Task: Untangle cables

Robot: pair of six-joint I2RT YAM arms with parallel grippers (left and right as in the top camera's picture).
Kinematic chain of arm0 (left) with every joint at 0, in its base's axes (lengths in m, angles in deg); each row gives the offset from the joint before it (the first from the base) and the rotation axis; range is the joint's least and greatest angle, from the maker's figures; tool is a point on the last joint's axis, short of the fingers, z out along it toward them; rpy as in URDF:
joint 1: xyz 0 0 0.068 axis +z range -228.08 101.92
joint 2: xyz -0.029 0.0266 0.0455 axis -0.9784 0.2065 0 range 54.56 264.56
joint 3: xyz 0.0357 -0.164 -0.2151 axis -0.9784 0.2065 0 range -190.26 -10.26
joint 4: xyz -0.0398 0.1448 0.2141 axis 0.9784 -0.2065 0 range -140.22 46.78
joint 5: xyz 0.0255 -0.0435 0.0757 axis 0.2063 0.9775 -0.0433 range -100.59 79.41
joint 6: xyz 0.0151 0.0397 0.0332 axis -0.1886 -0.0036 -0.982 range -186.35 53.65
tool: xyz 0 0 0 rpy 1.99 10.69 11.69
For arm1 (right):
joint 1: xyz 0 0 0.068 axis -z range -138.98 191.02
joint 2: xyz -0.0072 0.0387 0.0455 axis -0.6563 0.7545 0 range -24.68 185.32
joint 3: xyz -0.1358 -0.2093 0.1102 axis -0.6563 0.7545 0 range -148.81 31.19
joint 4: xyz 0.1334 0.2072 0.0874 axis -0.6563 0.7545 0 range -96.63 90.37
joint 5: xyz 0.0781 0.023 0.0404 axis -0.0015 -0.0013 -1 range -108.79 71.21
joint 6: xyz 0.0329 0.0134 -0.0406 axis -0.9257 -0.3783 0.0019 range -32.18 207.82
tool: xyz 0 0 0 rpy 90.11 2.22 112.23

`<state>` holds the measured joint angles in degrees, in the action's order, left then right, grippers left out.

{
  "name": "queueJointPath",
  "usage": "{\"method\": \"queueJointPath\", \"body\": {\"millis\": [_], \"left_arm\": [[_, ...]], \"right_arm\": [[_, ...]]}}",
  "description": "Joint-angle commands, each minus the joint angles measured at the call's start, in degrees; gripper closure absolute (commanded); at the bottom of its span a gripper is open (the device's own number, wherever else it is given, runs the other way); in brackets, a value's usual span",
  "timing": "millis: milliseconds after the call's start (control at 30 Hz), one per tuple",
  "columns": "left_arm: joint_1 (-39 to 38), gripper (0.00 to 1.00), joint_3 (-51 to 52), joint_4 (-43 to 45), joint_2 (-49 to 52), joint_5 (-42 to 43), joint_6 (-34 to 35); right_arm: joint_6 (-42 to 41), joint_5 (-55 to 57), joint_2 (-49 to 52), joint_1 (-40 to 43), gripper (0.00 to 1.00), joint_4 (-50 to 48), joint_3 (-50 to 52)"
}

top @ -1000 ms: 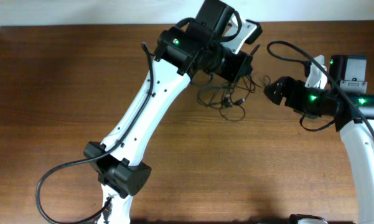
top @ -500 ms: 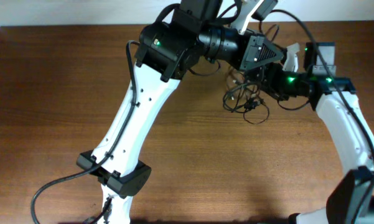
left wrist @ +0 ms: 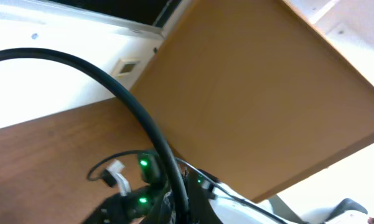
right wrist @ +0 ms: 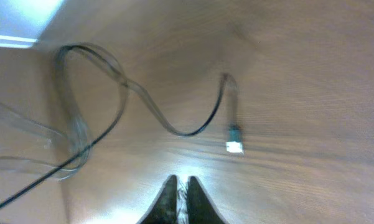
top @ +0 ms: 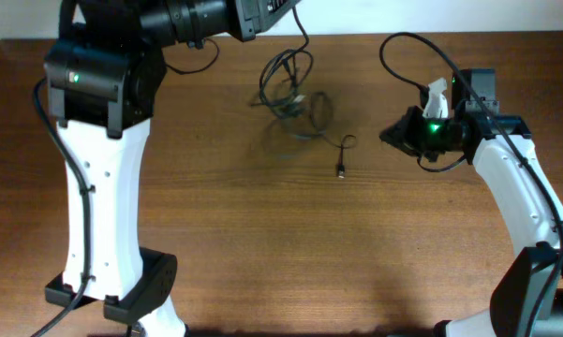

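- Brown surface (top: pixel 215 243) lies under both arms
- Left arm (top: pixel 94 94) rears high over the far edge; its gripper, tip out of view, is pressed together, apparently hoisting the cables (top: pixel 288 86) so the knots hang loose
- Right gripper (right wrist: pixel 180 182), pressed together on nothing, hovers toward the right edge
- One plug (top: pixel 341 170) trails near the middle, probably the end to pull

cables (top: pixel 290 89): were black
plug (right wrist: pixel 234 147): was silvery-white
bench (top: pixel 262 234): was brown, wood-grained
left arm (top: pixel 98 187): was white, black joints
right arm (top: pixel 520 197): was white, green lights
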<state>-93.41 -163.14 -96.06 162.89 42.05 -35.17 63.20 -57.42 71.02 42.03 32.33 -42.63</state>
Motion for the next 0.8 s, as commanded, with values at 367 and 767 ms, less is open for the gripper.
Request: {"method": "queueJointPath", "body": {"millis": [367, 767], "left_arm": [[2.3, 1.0, -0.8, 0.9, -0.6, -5.2, -1.9], [8.6, 1.0, -0.8, 44.9, -10.8, -14.5, 16.5]], "right_arm": [[6.1, -3.9, -4.5, -4.7, 0.2, 1.6, -0.4], [6.4, 12.3, -4.3, -4.7, 0.19, 9.7, -0.4]]}}
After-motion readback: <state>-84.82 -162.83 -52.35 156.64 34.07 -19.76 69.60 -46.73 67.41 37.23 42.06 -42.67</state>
